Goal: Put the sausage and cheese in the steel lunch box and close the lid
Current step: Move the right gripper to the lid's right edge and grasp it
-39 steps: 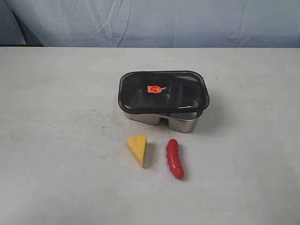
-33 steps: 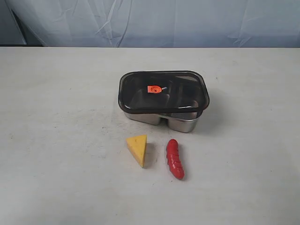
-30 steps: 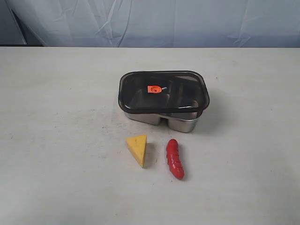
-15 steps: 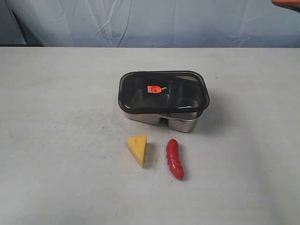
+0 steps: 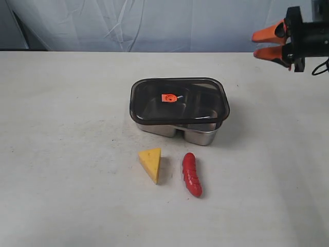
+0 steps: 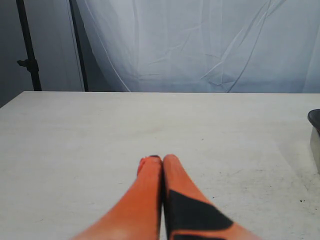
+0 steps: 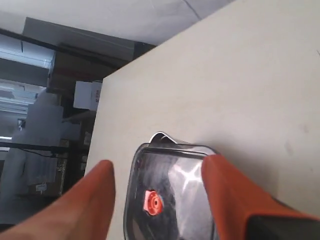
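Observation:
The steel lunch box (image 5: 198, 136) stands mid-table with the dark translucent lid (image 5: 179, 100) resting askew on top, its orange valve (image 5: 168, 98) showing. In front of it lie the yellow cheese (image 5: 151, 162) and, to its right, the red sausage (image 5: 192, 174). My right gripper (image 5: 261, 44) hangs open and empty high at the back right, well apart from the box. In the right wrist view its orange fingers (image 7: 227, 192) frame the lid (image 7: 172, 192) far below. My left gripper (image 6: 161, 159) is shut on nothing above bare table, outside the exterior view.
A pale cloth backdrop (image 5: 164, 23) hangs behind the table's far edge. The white table (image 5: 67, 128) stretches bare to the left of the box. Dark stands (image 6: 27, 47) rise beyond the table in the left wrist view.
My right gripper has come into the exterior view at the upper right, moving down and left. The box, lid, cheese and sausage have not moved.

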Controlling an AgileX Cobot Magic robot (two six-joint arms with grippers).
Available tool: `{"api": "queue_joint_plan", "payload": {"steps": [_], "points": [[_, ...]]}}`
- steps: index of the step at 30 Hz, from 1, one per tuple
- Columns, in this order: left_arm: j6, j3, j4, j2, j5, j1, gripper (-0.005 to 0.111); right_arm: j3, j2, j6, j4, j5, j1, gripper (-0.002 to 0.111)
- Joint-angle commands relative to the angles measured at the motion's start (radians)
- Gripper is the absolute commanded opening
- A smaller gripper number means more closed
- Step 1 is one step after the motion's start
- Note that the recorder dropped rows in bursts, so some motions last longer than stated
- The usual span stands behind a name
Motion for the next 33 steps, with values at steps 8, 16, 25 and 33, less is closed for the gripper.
{"api": "queue_joint_plan", "payload": {"steps": [8,16,25,33], "points": [[-0.001,0.004,0.006,-0.005,-0.012,-0.002,0.0,-0.142,0.253,-0.039,0.007,0.02,0.1,0.054],[-0.001,0.004,0.006,-0.005,-0.012,-0.002,0.0,-0.215,0.316,-0.039,-0.036,0.037,0.138,0.054],[-0.001,0.004,0.006,-0.005,-0.012,-0.002,0.0,-0.215,0.316,-0.039,-0.076,0.037,0.156,0.054],[-0.001,0.004,0.006,-0.005,-0.012,-0.002,0.0,-0.215,0.316,-0.041,-0.076,0.037,0.156,0.053]]}}
